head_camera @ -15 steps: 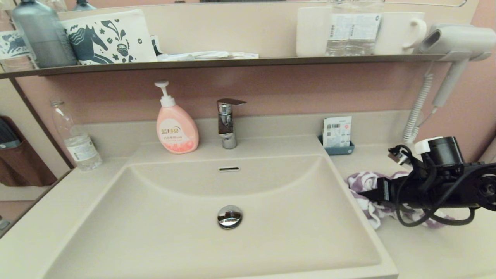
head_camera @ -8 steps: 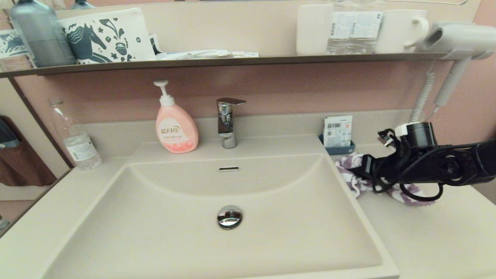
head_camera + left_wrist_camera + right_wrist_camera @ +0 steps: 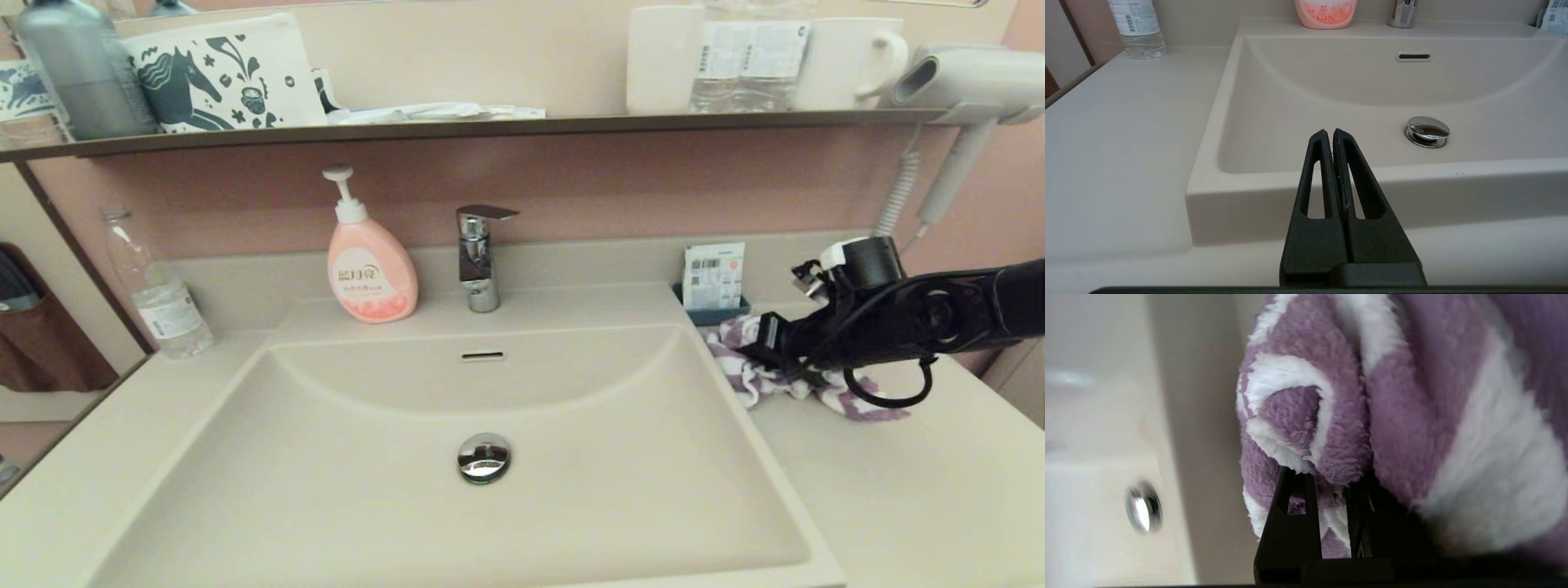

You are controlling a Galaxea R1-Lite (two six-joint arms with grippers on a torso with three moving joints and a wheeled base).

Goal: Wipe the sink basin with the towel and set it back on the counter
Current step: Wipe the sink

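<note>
1. The right hand (image 3: 763, 353) sits at the right-middle of the head view, reaching in from the right edge, and its fingers are clamped on the towel (image 3: 739, 371). The right wrist view shows purple and white folds (image 3: 1331, 428) bunched over and between the two black fingers (image 3: 1290, 514).
2. What has changed: over the last second the right arm has swung toward the upper left of the frame, dragging the towel with it. The cloth lay nearer the front of the table (image 3: 898, 490) a second ago; now it is bunched farther back, just beside the right rim of the sink basin (image 3: 343, 457) and close under the small blue holder (image 3: 714, 310) by the back edge.
3. Part of the towel trails on the table, so it looks dragged, not lifted.
4. My reading: the grasp has held, and the towel is being rubbed along the counter beside the basin. Wiping is under way on the counter; the basin and its chrome drain plug (image 3: 483, 456) are untouched.
5. The left hand (image 3: 1331, 136) is parked in front of the basin's front rim, fingers pressed together and holding nothing.
</note>
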